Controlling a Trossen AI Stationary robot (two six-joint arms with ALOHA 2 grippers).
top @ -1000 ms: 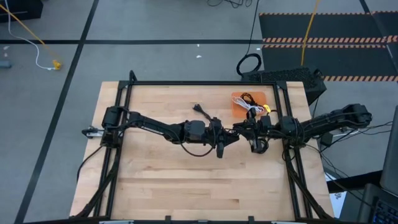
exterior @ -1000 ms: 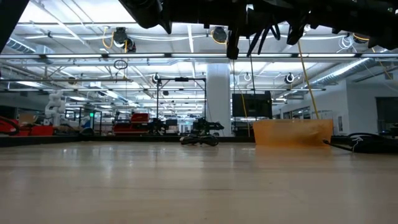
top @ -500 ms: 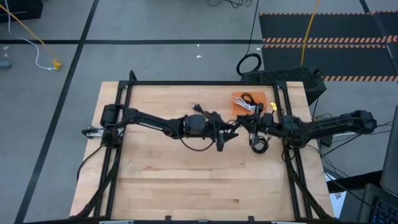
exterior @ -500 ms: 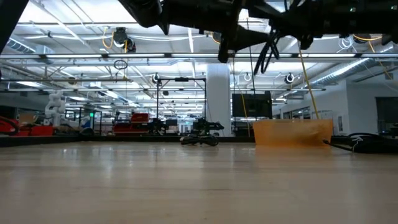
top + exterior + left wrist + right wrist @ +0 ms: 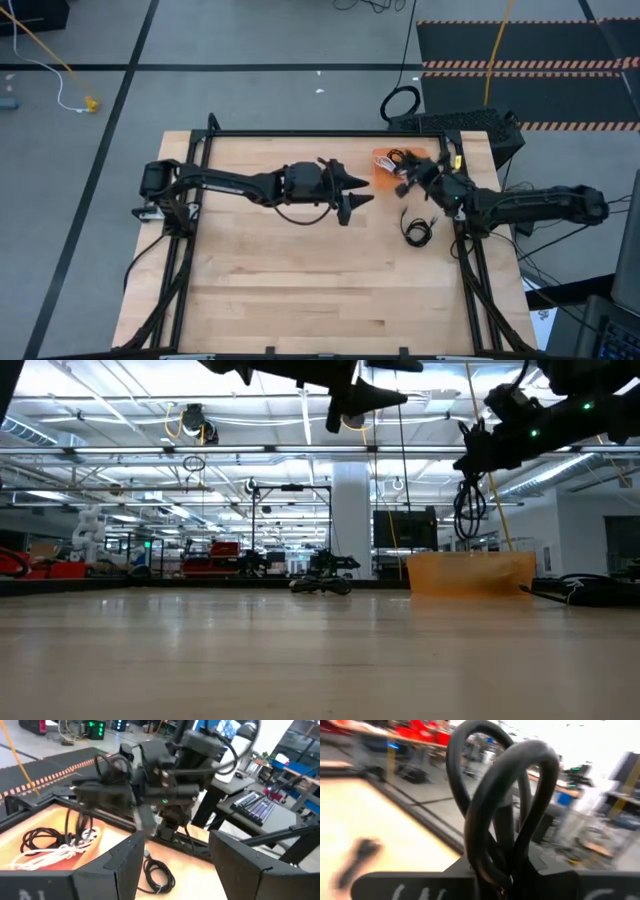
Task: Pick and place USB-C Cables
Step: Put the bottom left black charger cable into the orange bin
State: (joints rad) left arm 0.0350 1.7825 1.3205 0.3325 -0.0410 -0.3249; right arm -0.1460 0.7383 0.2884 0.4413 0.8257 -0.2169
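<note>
Right gripper [image 5: 412,183] is clamped on a black cable coil [image 5: 500,815]: in the right wrist view the loops rise straight out from between its dark fingers [image 5: 420,887], filling most of that picture. Low view shows the same coil [image 5: 467,510] hanging free under the gripper [image 5: 476,452], clear of the table [image 5: 300,660] and above the orange bin [image 5: 470,573]. High view puts this gripper at the bin's [image 5: 382,168] near edge, right-rear part of the table [image 5: 280,270].

Left gripper [image 5: 352,198] is spread wide, nothing between its fingers [image 5: 107,865]; it hovers mid-table, pointing toward the right arm.

The left wrist view looks into the bin [image 5: 60,865]: a black coil [image 5: 42,840] and a white cable bundle [image 5: 47,855] lie inside, touching. It also shows another black coil [image 5: 159,874] flat on the wood just beside the bin; in the high view that coil [image 5: 416,232] lies near the right arm's forearm.

Low view shows one more dark cable bundle [image 5: 322,584] on the far table edge, left of the bin, well apart from both grippers.
</note>
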